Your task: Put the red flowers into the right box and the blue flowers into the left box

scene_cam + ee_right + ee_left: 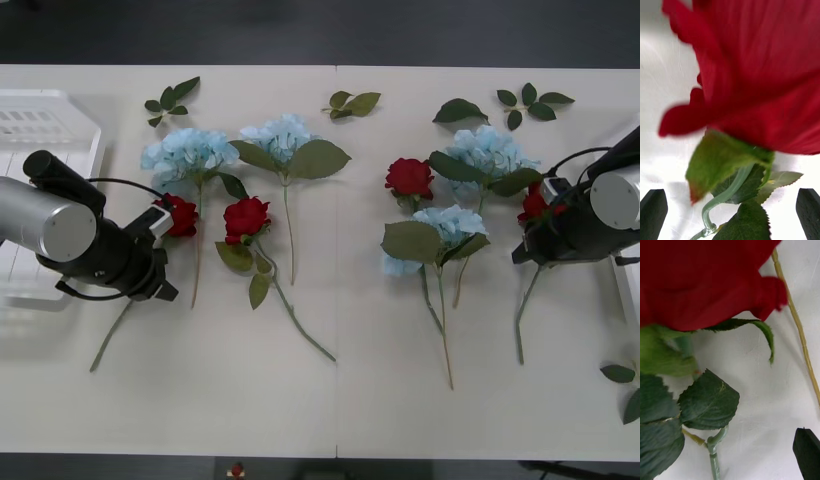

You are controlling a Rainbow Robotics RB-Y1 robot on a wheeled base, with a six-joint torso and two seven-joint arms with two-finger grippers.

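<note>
Left gripper (160, 222) and right gripper (548, 192) each sit over one of the red flowers (181, 215), jaws spread, nothing grasped.

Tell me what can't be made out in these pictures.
- Left gripper: front view, the wrist hides the fingers; one finger shows in its wrist view.
- Right box: front view, cut by the edge and covered by the right arm.
- Red rose at the right gripper: blurred.
</note>
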